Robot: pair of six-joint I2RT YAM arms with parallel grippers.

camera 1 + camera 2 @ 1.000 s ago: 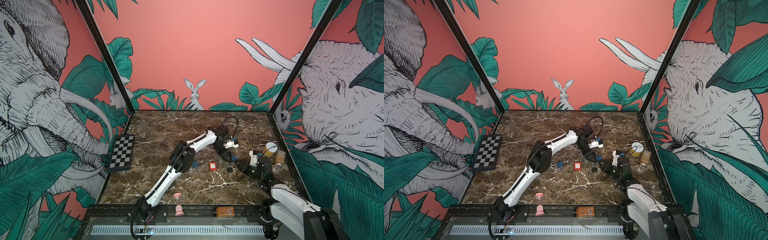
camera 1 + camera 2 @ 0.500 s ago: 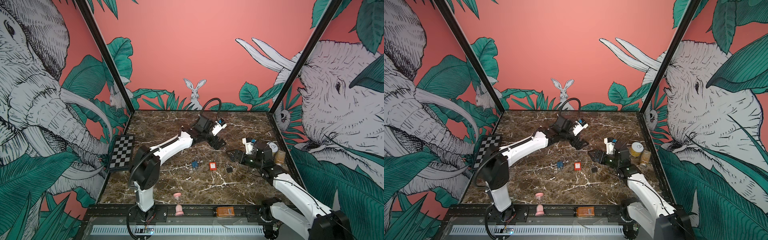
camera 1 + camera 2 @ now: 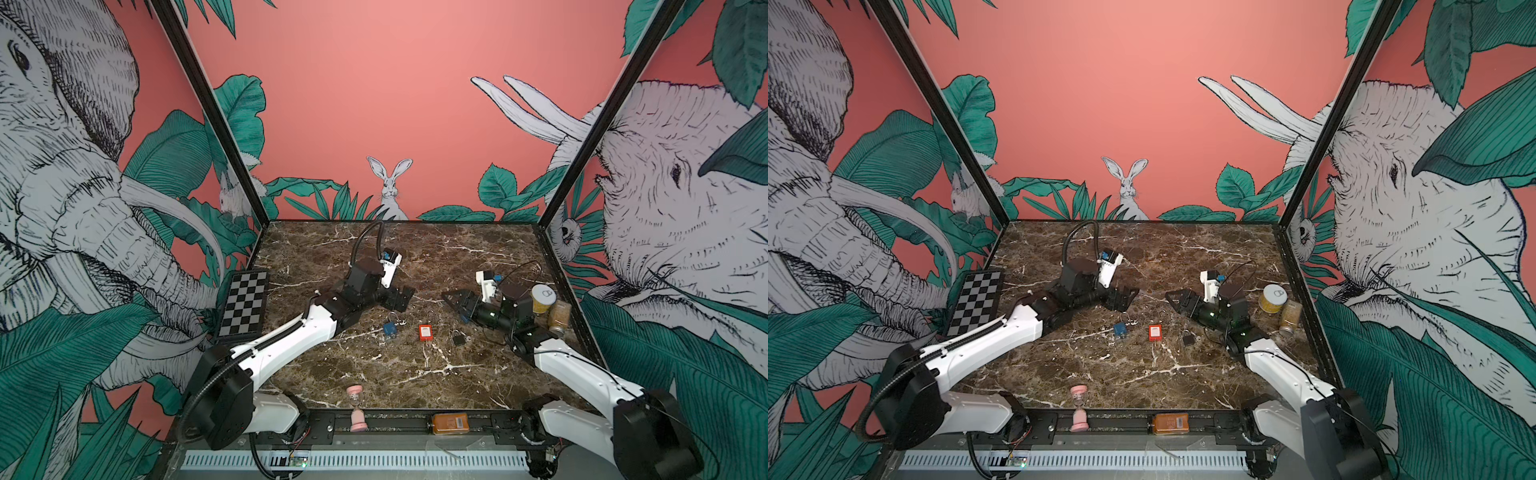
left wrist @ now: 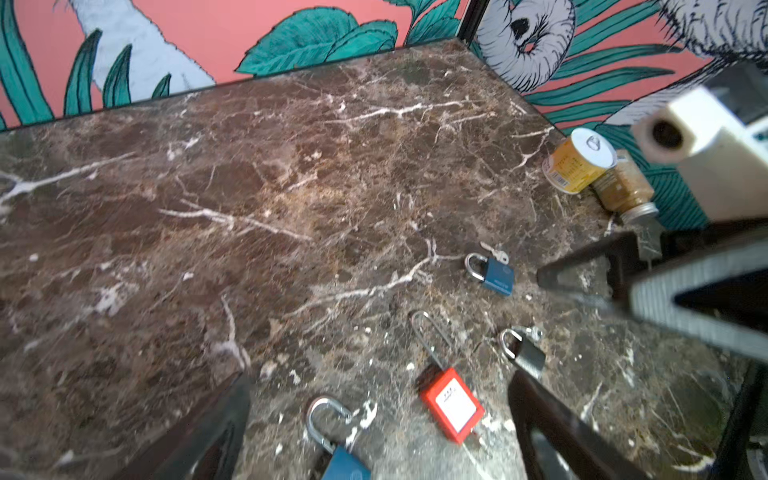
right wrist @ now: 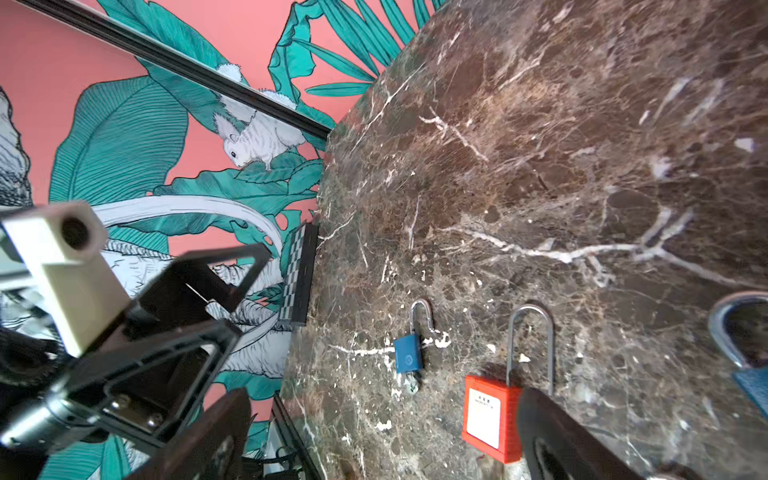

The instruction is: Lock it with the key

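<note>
Both arms' jaws are spread and empty. No lock seems engaged yet; the leftmost blue padlock (image 3: 390,328) must likely be steadied and its key (image 5: 411,383) turned.

A blue padlock (image 4: 345,465) is cut off (apparently most of its body).

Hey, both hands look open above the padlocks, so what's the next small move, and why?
Probably lower the left hand toward the blue padlock nearest it. It and the right hand are open and empty, so a lock must be grasped before any key can be turned.
</note>
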